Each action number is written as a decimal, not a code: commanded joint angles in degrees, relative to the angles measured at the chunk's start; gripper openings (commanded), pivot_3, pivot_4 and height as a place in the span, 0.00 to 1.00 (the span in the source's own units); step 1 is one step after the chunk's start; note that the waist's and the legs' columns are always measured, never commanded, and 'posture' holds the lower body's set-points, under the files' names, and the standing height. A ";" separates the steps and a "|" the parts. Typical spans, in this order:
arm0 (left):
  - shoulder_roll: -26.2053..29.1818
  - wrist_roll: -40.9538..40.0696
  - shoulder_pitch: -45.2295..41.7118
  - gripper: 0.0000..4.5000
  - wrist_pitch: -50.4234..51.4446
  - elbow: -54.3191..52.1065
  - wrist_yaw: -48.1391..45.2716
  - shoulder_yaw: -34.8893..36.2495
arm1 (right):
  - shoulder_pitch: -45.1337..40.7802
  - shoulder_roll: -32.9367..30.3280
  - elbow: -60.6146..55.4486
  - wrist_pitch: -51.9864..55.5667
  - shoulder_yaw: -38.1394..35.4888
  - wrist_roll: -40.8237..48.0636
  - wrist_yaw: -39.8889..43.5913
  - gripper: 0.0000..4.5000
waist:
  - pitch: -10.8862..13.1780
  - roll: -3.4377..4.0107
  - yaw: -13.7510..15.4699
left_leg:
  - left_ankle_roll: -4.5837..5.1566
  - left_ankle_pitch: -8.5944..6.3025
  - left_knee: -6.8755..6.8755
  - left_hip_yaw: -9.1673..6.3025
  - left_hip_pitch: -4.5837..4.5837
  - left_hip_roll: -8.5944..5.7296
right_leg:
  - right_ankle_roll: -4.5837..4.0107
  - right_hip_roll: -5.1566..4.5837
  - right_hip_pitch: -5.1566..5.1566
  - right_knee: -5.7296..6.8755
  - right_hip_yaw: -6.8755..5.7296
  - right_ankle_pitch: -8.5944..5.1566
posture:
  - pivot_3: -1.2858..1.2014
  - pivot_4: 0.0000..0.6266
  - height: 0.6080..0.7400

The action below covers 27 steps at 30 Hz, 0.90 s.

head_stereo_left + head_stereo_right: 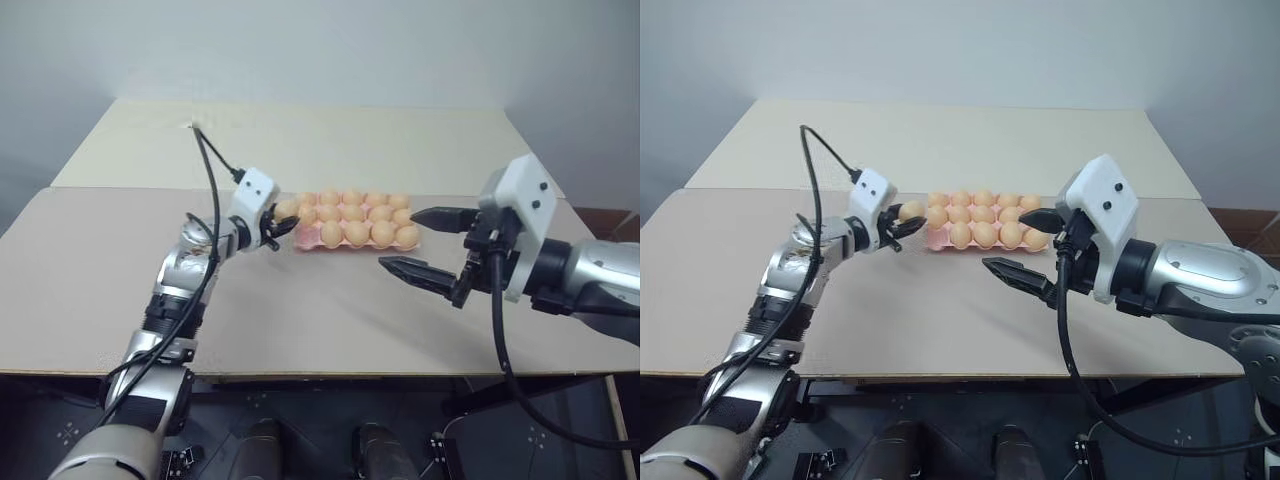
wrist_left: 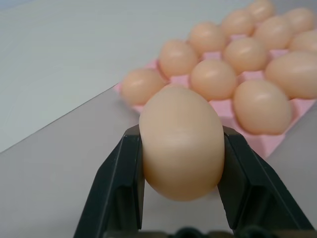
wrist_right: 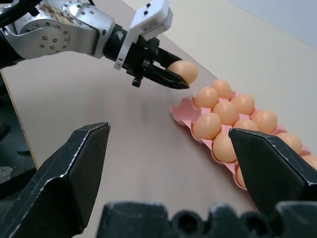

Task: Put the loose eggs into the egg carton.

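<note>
One loose egg [image 2: 181, 141], pale orange-tan, is clamped between the two black fingers of my left gripper [image 1: 284, 223], which is shut on it. The egg hangs just above the table beside the left end of the pink egg carton [image 1: 306, 243]. The carton lies flat at the table's middle and holds several eggs; its near-left corner cup [image 3: 180, 107] shows bare pink. My right gripper [image 1: 1005, 241] hovers in front of the carton's right end, open wide with nothing between its fingers. In the right wrist view the held egg [image 3: 183, 71] pokes out past the left fingertips [image 3: 171, 82].
The beige table [image 1: 300, 320] has a raised paler board [image 1: 330, 140] behind the carton, with a seam between them. A black cable [image 1: 212, 175] loops up from my left wrist. Bare tabletop lies left of and in front of the carton.
</note>
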 commanded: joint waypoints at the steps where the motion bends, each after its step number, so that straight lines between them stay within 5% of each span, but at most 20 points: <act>1: -1.21 0.26 -2.17 0.37 -2.14 1.95 -1.32 -0.85 | 0.08 -1.05 -0.67 -0.49 -2.51 0.95 -1.34 1.00 | 0.00 0.00 -0.18 | 0.00 0.00 0.00 0.00 0.00 0.00 | 0.00 0.00 -0.01 0.00 0.00 0.00 | 0.52 0.24 1.00; 9: -2.13 0.36 -2.93 0.37 -2.80 4.61 -1.92 -1.45 | 0.56 -1.67 -0.95 -0.72 -2.48 2.00 -2.63 1.00 | 0.00 0.00 -0.69 | 0.00 0.00 0.00 -0.02 0.00 0.00 | 0.00 0.01 -0.01 0.01 0.01 0.00 | 0.52 0.24 1.00; 18: -1.22 -0.72 -1.72 0.99 -2.09 2.12 -3.65 -0.97 | 0.81 -2.00 -0.90 -1.22 -2.23 2.12 -2.53 1.00 | 0.00 0.00 -0.69 | 0.00 0.00 0.00 -0.03 -0.01 0.00 | 0.01 0.01 -0.02 0.01 0.01 0.00 | 0.52 0.24 1.00; 27: 3.09 -2.15 3.46 0.99 0.53 -9.61 -1.88 3.74 | 2.83 -0.93 -1.15 -1.54 -2.59 1.63 -4.82 1.00 | 0.00 0.00 -1.11 | 0.00 0.00 0.00 -0.03 -0.01 0.03 | 0.01 0.01 -0.03 0.02 0.02 0.00 | 0.52 0.24 1.00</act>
